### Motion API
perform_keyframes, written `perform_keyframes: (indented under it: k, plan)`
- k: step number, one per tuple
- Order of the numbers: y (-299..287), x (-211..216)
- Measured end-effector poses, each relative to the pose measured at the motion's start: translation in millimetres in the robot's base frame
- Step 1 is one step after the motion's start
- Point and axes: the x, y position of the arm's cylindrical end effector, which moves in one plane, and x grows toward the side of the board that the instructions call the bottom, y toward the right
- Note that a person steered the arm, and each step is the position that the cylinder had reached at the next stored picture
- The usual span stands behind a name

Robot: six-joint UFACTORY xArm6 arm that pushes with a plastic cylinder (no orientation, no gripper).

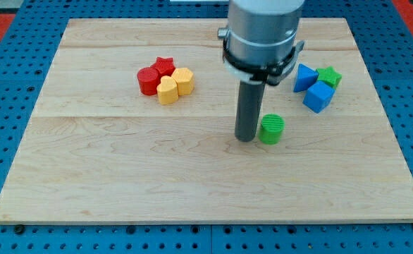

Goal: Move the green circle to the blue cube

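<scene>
A pale wooden board (122, 169) is lying on a blue pegged bench, and its near half is bare.

Going back from the near edge, my tip (246, 138) is resting on the wood around mid-board, slightly toward the right edge. There is no pincer on this rod, so nothing is being held or clamped; it is only pushing. The green circle (271, 130) is sitting just to the right of my tip, touching it or nearly so; I cannot tell which.

Farther back, toward the far right corner, the blue cube (318, 97) is waiting, with a blue wedge (304, 76) and a green star (329, 76) crowding just behind it. Over toward the far left, a red cylinder (148, 81), red star (164, 66) and two yellow blocks (175, 85) are bunched together, well clear of the job.

The cube is lying up and to the right of the circle, so pushing straight right would likely be sending the circle past it on the near side. I judge the tip should be getting onto the circle's near-left flank, then driving diagonally through its centre, since a round block is prone to rolling off an off-centre push. Easing off at contact should be keeping the cube from shoving into the star and wedge.
</scene>
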Motion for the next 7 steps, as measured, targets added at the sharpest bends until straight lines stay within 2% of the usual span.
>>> perform_keyframes:
  k: [1,2,4,5,6,7]
  plan:
    - [37,12]
    - [56,2]
    - [7,-23]
    - [39,-45]
    - [46,-58]
    - [49,-90]
